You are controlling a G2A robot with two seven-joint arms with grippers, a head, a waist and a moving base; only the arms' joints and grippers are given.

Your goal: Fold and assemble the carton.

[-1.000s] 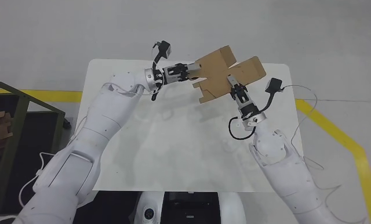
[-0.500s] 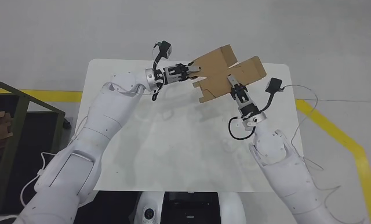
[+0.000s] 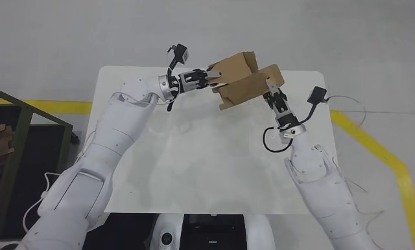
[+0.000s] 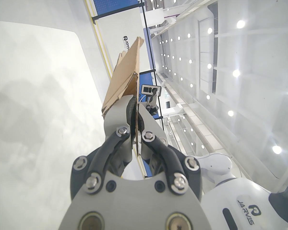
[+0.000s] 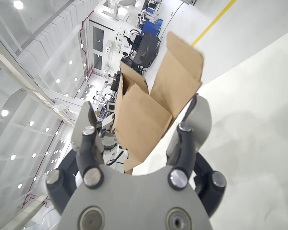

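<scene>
Carton (image 3: 237, 78) newly tubular, right claw (image 5: 143, 102) agape

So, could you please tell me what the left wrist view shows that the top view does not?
Left wrist view: the left end effector pinches one thin panel edge of the carton between shut fingers. Top view: the carton's partly folded shape held over the far side of the table, with the right end effector at its other end. Both: the left end effector holding the carton.

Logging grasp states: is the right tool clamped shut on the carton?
No, in the right wrist view the right tool stands open, its jaws spread wide on either side of the carton.
</scene>
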